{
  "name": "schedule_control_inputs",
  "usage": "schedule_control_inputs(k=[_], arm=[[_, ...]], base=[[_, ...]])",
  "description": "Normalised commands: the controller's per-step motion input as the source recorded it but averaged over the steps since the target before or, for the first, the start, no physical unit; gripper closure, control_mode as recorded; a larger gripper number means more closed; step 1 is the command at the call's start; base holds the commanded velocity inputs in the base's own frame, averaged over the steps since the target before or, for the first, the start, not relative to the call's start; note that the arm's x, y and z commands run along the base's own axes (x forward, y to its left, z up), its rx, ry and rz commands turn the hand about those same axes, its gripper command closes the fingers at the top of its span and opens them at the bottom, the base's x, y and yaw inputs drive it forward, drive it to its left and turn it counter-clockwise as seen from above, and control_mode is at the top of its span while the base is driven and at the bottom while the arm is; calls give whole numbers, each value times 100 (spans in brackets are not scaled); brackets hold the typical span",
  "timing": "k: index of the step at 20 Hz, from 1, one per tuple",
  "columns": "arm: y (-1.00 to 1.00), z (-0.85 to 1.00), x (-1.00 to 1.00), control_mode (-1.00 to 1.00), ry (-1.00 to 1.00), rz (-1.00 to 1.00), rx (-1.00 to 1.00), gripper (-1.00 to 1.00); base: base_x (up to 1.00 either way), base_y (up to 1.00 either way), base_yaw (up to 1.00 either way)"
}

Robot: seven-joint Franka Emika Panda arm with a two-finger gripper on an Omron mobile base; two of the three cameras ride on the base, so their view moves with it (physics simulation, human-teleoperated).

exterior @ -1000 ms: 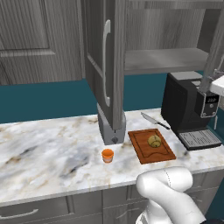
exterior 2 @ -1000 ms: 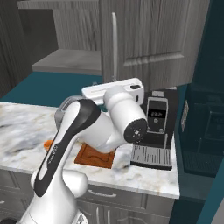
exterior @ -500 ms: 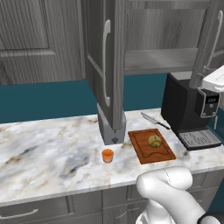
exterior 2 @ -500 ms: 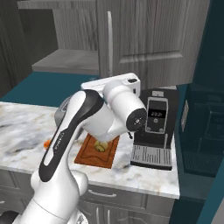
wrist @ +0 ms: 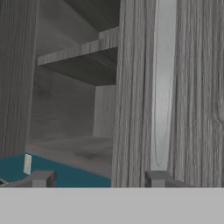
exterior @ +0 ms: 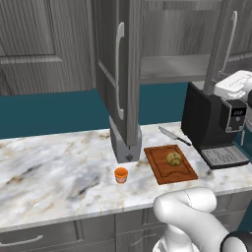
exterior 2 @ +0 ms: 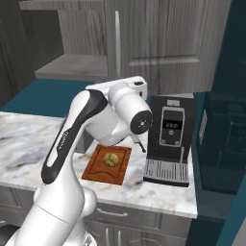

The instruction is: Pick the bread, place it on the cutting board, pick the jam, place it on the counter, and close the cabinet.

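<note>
Hand view puts you right at the cabinet (wrist: 78, 87), its right door's edge dead ahead of the gripper (wrist: 98, 178) and the long silver handle (wrist: 162, 87) running upright just beyond. You carry nothing; the fingers stand apart, straddling that door edge. Below the cabinet, on the bench (exterior: 54, 167), the cutting board (exterior: 160, 172) holds the bread (exterior: 173, 158), and the jam (exterior: 120, 174) stands just beside it.

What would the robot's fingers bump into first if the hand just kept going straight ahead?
Most likely the open cabinet door: its edge stands right ahead of the gripper, between the fingers, and its long silver handle in line with the right finger. How far off is hard to judge.
</note>
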Motion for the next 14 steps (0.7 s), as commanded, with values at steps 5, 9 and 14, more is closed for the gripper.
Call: schedule_control_inputs(k=[5, 9, 14], arm=[[10, 0, 47, -100, -1, 0, 0, -100], [5, 0, 44, -100, -2, 0, 0, -100], [6, 0, 44, -100, -2, 0, 0, -100]], base=[[0, 0, 0], [0, 0, 0], [0, 0, 0]])
